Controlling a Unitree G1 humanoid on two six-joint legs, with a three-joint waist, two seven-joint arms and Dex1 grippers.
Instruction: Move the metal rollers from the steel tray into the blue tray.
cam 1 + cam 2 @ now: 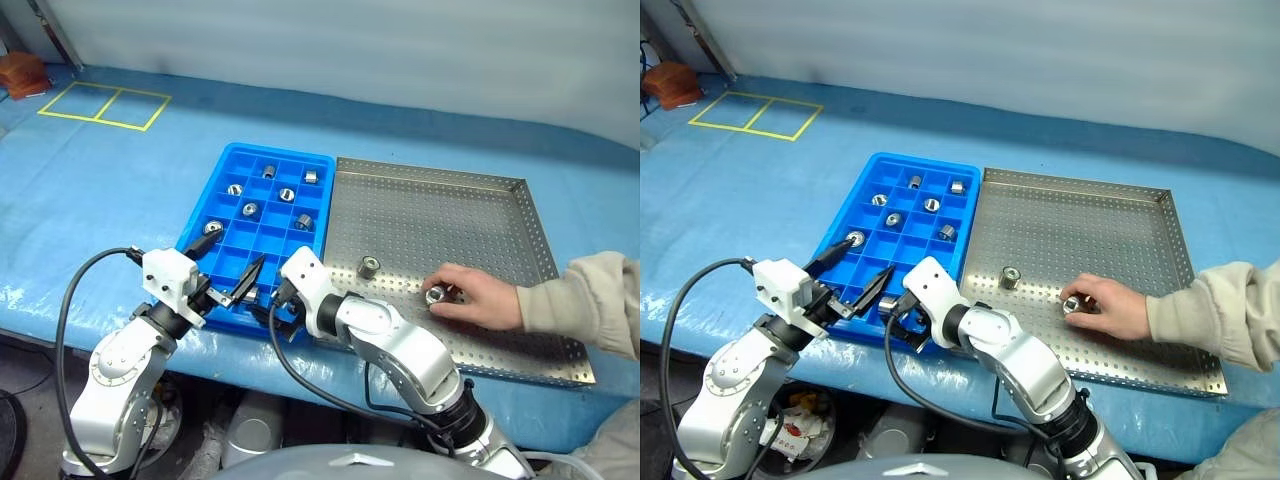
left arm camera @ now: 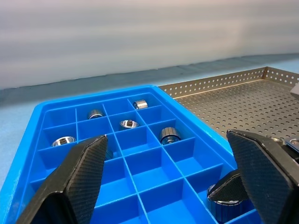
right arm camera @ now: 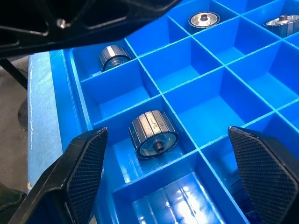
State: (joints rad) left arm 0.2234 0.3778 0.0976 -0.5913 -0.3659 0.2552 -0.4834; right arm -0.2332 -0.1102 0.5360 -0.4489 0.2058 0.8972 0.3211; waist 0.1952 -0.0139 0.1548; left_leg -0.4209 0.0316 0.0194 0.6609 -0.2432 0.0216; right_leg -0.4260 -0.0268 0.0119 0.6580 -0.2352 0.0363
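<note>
my left gripper (image 1: 232, 283) hovers over the near edge of the blue tray (image 1: 222, 176), fingers spread wide with nothing between them. my right gripper (image 3: 170, 172) sits just beside it at the tray's near right corner, tilted down into the compartments, its fingers (image 3: 86, 161) also spread and empty. between those fingers, one of the metal rollers (image 3: 153, 134) lies on its side in a near compartment, ribbed around its body, loose and not pinched. another roller (image 3: 113, 57) rests two compartments over, in the tray's corner. further up the tray several more rollers sit singly in their own squares, among them one (image 1: 249, 210) near the middle and one (image 1: 311, 177) at the far right. the steel tray (image 1: 500, 215) lies touching the blue tray's right side; a single roller (image 1: 369, 266) stands on its perforated floor, and a person's hand (image 1: 478, 297) rests there with fingers around another roller (image 1: 436, 295). i can read no brand, label or writing anywhere. yellow tape (image 1: 104, 105) marks two boxes on the blue table cover (image 1: 100, 200) at far left.
</note>
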